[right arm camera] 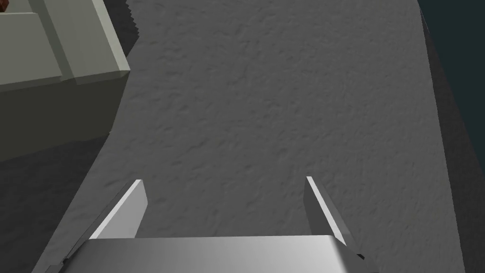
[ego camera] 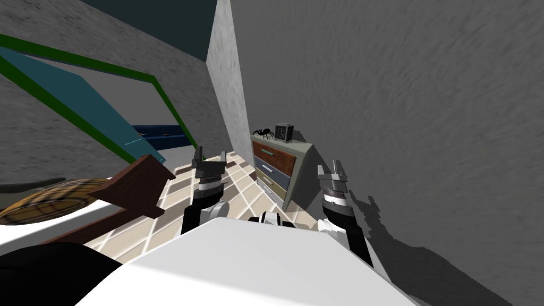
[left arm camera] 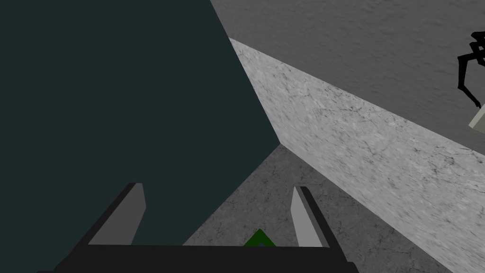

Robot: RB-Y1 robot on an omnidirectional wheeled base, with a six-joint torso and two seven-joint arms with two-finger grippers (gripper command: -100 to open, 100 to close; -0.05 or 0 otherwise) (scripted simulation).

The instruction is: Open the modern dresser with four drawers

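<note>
Currently the dresser (ego camera: pixel 276 170) stands against the grey wall (ego camera: pixel 425 106) ahead of us — drawers shut, a clock (ego camera: pixel 284 132) and spider (ego camera: pixel 264 132) on top. Our left claw (ego camera: pixel 210 156) and right claw (ego camera: pixel 331 169) hang open and empty — short of it.

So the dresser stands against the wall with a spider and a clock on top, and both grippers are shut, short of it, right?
Not quite: both are open. The wrist views show the left gripper and the right gripper with fingers apart, holding nothing. The rest holds: dresser against the wall, spider and clock on top, grippers short of it.
</note>
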